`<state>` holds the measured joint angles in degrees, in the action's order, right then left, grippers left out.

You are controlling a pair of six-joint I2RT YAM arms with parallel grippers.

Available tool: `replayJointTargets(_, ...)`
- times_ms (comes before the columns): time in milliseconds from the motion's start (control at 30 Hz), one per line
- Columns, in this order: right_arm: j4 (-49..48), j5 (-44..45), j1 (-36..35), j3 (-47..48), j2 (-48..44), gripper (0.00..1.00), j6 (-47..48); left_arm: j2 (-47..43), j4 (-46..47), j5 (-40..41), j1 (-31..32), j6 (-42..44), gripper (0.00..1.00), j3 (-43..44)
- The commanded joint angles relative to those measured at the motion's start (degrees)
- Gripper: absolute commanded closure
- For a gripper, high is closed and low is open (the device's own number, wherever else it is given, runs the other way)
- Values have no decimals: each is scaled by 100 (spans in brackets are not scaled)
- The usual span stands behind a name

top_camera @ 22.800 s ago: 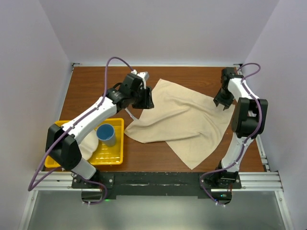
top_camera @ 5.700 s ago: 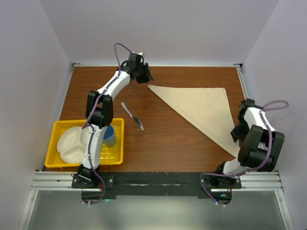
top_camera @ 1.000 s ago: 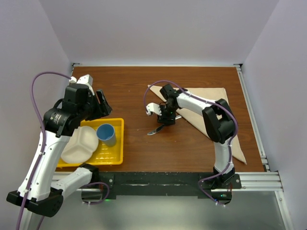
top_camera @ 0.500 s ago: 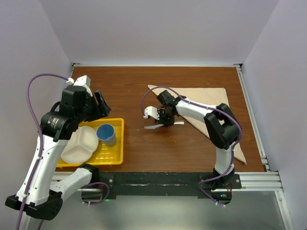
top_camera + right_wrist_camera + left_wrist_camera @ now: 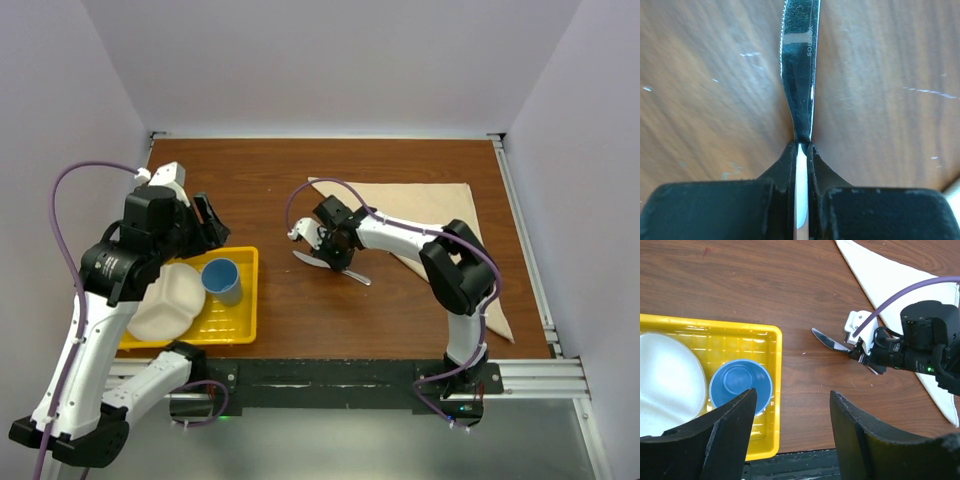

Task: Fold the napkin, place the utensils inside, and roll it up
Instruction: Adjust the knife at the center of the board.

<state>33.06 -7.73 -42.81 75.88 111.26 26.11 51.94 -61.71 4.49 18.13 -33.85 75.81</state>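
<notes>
The beige napkin (image 5: 440, 225) lies folded into a triangle on the right half of the table; in the left wrist view the napkin (image 5: 880, 277) shows pale at top right. The silver knife (image 5: 308, 260) lies low over the wood just left of the napkin. My right gripper (image 5: 336, 256) is shut on the knife (image 5: 799, 65) at the neck between blade and handle, blade pointing away. In the left wrist view the knife (image 5: 827, 340) sticks out left of that gripper. My left gripper (image 5: 790, 425) hangs open and empty, high above the yellow tray's right edge.
A yellow tray (image 5: 248, 300) at front left holds a blue cup (image 5: 222, 279) and a white divided plate (image 5: 165, 300). In the left wrist view the tray (image 5: 771, 405), cup (image 5: 740, 386) and plate (image 5: 667, 382) sit at lower left.
My right gripper has closed on the knife and turned it, swinging the blade round toward the left. The left arm has drifted slightly, its gripper still open.
</notes>
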Motion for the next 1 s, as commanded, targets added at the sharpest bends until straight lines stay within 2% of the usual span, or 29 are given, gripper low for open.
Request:
replayJointTargets(0, 491, -124, -131, 15, 63, 100, -949, -97, 239, -115, -11, -87, 35, -31)
replayJointTargets(500, 579, 228, -70, -38, -737, 100, -1266, -88, 388, -256, -11, -157, 36, -137)
replayJointTargets(667, 684, -141, -35, 94, -642, 100, -1047, -18, 467, -326, -11, -140, 36, -163)
replayJointTargets(700, 684, -98, -43, 129, -589, 88, -1081, -9, 476, -335, -11, -140, 36, -163)
replayJointTargets(767, 702, -115, -70, 129, -527, 73, -1160, 9, 476, -335, -11, -114, 36, -163)
replayJointTargets(800, 667, 102, -105, 103, -527, 62, -1230, 0, 467, -326, -11, -105, 36, -172)
replayJointTargets(867, 693, 262, -140, 94, -492, 57, -1222, 0, 458, -309, -11, -79, 36, -163)
replayJointTargets(900, 728, 332, -184, 146, -405, 50, -1213, 0, 441, -300, -11, -70, 36, -154)
replayJointTargets(967, 824, 421, -228, 217, -299, 46, -1239, -9, 441, -291, -11, -52, 36, -154)
